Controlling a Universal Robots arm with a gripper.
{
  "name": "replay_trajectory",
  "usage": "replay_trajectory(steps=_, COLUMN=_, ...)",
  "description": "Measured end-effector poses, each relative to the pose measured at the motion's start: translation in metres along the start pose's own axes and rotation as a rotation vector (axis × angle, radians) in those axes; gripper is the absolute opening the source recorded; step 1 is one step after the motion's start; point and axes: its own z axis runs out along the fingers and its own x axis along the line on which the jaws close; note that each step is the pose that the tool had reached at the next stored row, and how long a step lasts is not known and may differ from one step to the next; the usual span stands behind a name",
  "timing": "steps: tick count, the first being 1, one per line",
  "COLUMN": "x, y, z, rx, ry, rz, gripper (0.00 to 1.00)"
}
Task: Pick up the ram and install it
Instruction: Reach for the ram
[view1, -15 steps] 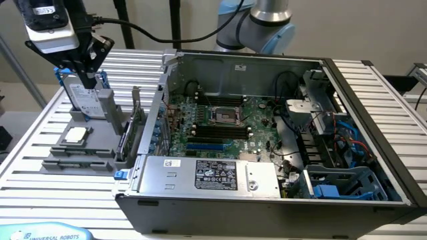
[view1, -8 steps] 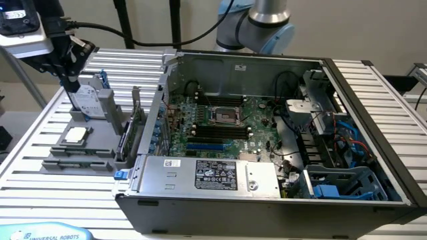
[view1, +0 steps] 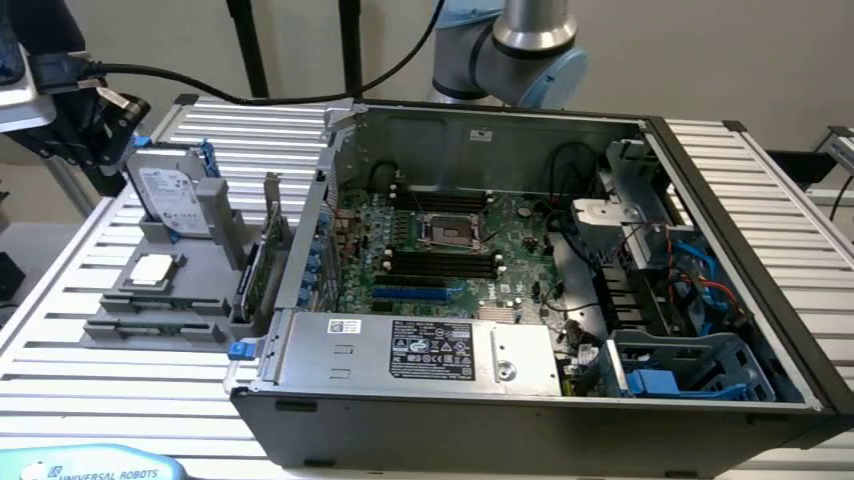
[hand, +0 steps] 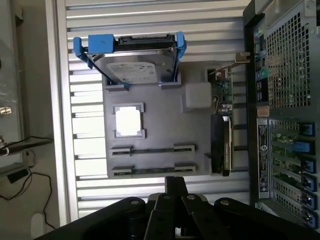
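- Two thin boards stand on edge in bracket holders on the grey tray (hand: 165, 125): the near ram (hand: 153, 170), closest to the gripper, and the far ram (hand: 153, 150) just beside it, parallel and apart
- In the exterior view the same pair, near ram (view1: 147, 328) and far ram (view1: 154, 300), lies at the tray's front end, on the exterior view's left of the computer case (view1: 534, 405)
- Seen from the wrist, the gripper (hand: 176, 181) hangs above the tray edge next to the near ram, its black fingers pressed together, pinching nothing and touching neither stick
- Beyond the sticks sits a square processor chip (hand: 128, 120) in its own frame, then the hard drive (hand: 135, 67) in a blue carrier, tilted up
- An expansion card (hand: 222, 130) stands along the tray side nearest the case
- Inside the open case, the motherboard's black memory slots (view1: 434, 262) run just below the processor socket (view1: 447, 230)
- Tray and case both rest on a slatted metal table (view1: 107, 400)
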Motion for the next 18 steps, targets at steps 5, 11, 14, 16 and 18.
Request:
replay_trajectory(steps=5, x=0.01, y=-0.0017, z=0.0071, rx=0.0002, ry=0.0052, rz=-0.008, gripper=0.11)
replay_trajectory(steps=11, x=0.01, y=-0.0028, z=0.0119, rx=0.001, ry=0.0135, rz=-0.058, gripper=0.11)
replay_trajectory(steps=14, x=0.01, y=-0.006, z=0.0141, rx=0.001, ry=0.0138, rz=-0.06, gripper=0.11)
replay_trajectory(steps=16, x=0.01, y=-0.0083, z=0.0147, rx=0.0002, ry=0.0137, rz=-0.06, gripper=0.11)
replay_trajectory(steps=18, x=0.01, y=-0.0085, z=0.0147, rx=0.0001, ry=0.0137, rz=-0.06, gripper=0.11)
